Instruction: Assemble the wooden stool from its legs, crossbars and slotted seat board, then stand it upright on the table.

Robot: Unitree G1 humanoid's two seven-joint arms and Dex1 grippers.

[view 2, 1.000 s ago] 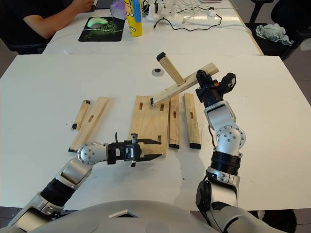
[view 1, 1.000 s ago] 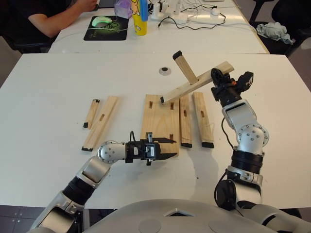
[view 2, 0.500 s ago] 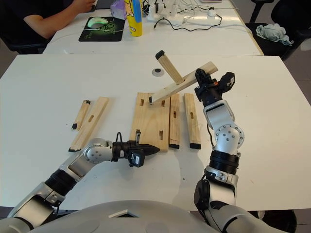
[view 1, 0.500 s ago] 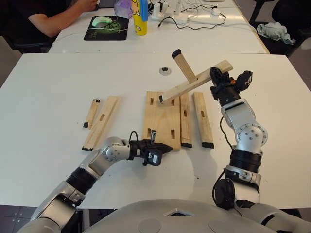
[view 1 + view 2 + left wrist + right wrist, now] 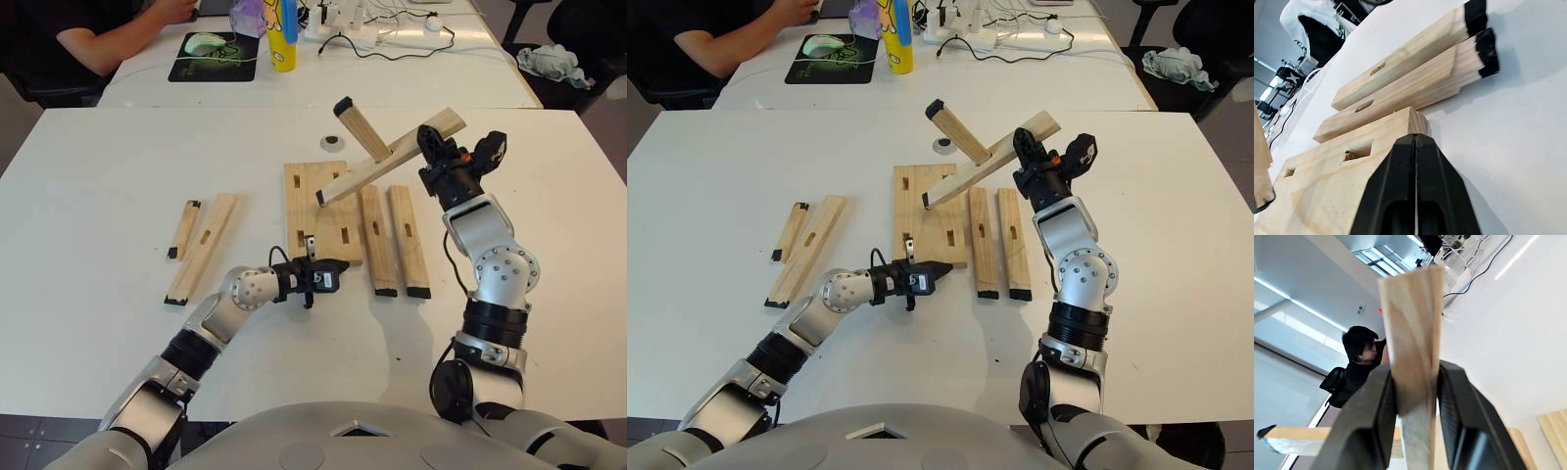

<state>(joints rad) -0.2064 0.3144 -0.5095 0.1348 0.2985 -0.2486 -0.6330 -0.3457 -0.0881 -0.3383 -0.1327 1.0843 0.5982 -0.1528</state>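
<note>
The slotted seat board point(image 5: 318, 211) lies flat mid-table. My left gripper point(image 5: 328, 277) is shut, its tip pressed against the board's near edge point(image 5: 1327, 196). Two legs point(image 5: 377, 240) point(image 5: 409, 240) lie flat just right of the board. A short crossbar point(image 5: 183, 230) and a longer leg point(image 5: 204, 247) lie to the left. My right gripper point(image 5: 436, 157) is shut on a leg point(image 5: 1415, 333) with a crossbar point(image 5: 355, 125) standing out from one side. This T-shaped piece hangs tilted over the board's far right corner, its low end just above the board.
A small round disc point(image 5: 332, 142) sits beyond the board. A second table behind carries a yellow bottle point(image 5: 283, 34), a mouse pad point(image 5: 211, 54) and cables. A person's arm rests at its far left. White tabletop extends on both sides.
My left gripper went from open to shut, moved forward and pushed the seat board away from me. The right gripper carried the T-shaped piece slightly up and leftward.
</note>
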